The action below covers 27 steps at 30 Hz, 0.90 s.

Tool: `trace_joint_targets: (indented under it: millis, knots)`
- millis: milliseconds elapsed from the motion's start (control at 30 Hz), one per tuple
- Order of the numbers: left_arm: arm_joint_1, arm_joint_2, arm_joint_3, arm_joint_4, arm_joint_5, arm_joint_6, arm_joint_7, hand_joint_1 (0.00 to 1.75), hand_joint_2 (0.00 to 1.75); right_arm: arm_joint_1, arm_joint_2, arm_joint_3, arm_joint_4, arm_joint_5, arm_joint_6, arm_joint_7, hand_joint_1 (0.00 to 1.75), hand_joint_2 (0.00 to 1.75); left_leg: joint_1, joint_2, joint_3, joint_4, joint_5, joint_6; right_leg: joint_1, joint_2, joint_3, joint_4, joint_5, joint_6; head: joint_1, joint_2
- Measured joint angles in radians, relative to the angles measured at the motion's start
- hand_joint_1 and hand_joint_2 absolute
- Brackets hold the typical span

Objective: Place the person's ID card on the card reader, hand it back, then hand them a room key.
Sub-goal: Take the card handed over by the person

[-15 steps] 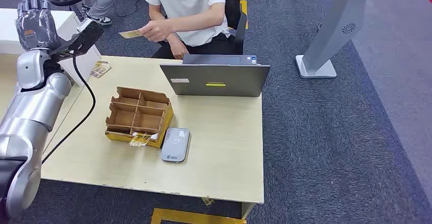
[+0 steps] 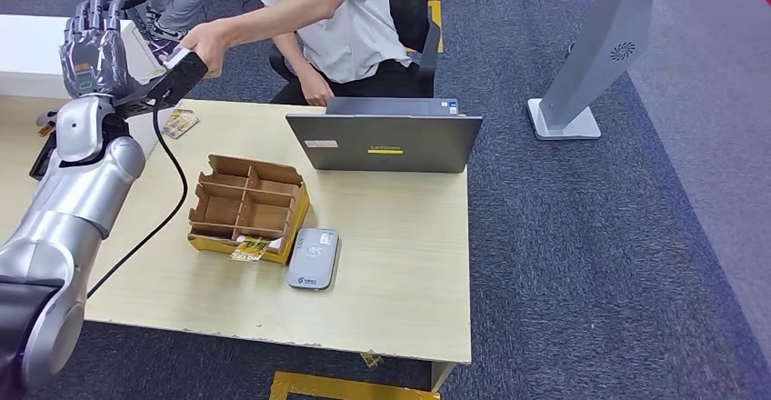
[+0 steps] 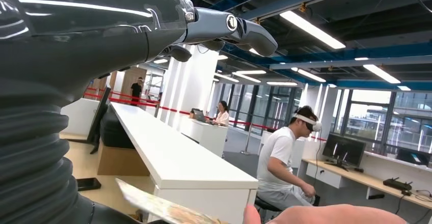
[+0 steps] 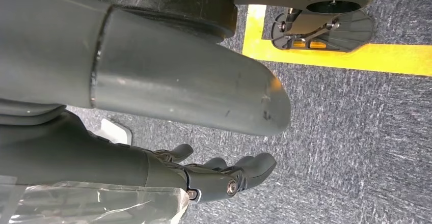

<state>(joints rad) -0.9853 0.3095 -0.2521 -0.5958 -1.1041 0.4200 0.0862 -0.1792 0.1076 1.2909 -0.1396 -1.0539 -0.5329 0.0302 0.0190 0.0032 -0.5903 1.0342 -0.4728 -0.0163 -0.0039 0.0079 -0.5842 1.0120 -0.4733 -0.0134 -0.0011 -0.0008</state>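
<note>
I see my left robot hand (image 2: 92, 45) raised, fingers upright and spread, holding nothing. A person's hand (image 2: 207, 44) reaches in just beside it, bringing the ID card (image 3: 153, 206) close under its fingers; whether the card touches it I cannot tell. Below that hand on the tabletop (image 2: 400, 264) sits a divided box (image 2: 247, 207); beside it, the reader (image 2: 314, 258). My right robot hand (image 4: 204, 175) hangs over carpet, fingers loosely apart, holding nothing.

ID card (image 3: 158, 207) blurred and cut by frame edge, person's hand (image 3: 326, 215) cropped
</note>
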Motion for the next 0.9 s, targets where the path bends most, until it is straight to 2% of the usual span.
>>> trace_joint_targets:
  millis: [100,900]
  knots:
    - [0.0,-0.002,-0.001,0.002,-0.002,0.0,0.0,1.75,1.75,0.0,0.0,0.0,0.0,-0.001,0.0,-0.001,0.0,0.0,0.0,0.0,0.0,0.0,0.0,0.0,0.0,0.0,0.0,0.0,0.0,0.0,0.0,0.0]
    - [0.0,-0.029,-0.006,0.003,0.01,-0.036,-0.018,1.75,1.75,0.006,0.0,0.0,0.0,-0.005,0.002,-0.01,0.0,0.0,0.0,0.0,0.0,0.0,0.0,0.0,0.0,0.0,0.0,0.0,0.0,0.0,0.0,0.0]
